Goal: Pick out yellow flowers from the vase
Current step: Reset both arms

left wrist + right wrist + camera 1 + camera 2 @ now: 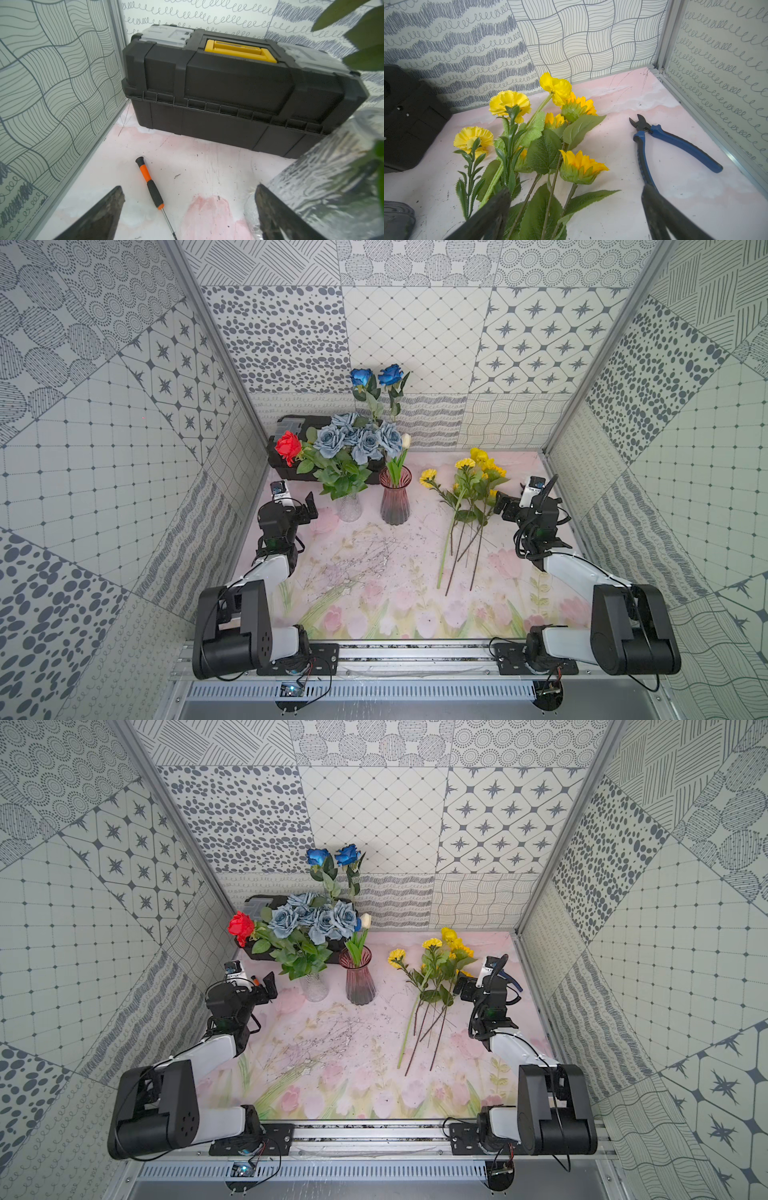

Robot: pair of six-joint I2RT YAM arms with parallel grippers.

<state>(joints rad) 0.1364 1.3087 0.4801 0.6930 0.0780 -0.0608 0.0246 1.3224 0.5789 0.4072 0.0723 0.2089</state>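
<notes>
Hanging low at either side of the surface, the left tool and the right tool are both spread wide and pinch nothing. The yellow flowers lie in 1 loose bunch on the surface just ahead of the right tool, stems towards the robot and blooms towards the back wall. No yellow shows in either vase, so the picking looks finished or nearly so.

The risks are mostly knocks. The right tool's jaws hang above and to the right of the stems, so a careless sweep could drag the bunch apart or push it onto the blue pliers just beside it. Under the left tool lies a screwdriver. 1 of its fingers is just beside the clear vase; whether they touch I cannot tell. That vase is top-heavy with grey-blue roses and a red flower, so a sideways nudge could tip it. Near it, the pink vase with a white tulip could fall with it. Behind them sits a black toolbox, and 2 blue roses stand farthest back.
</notes>
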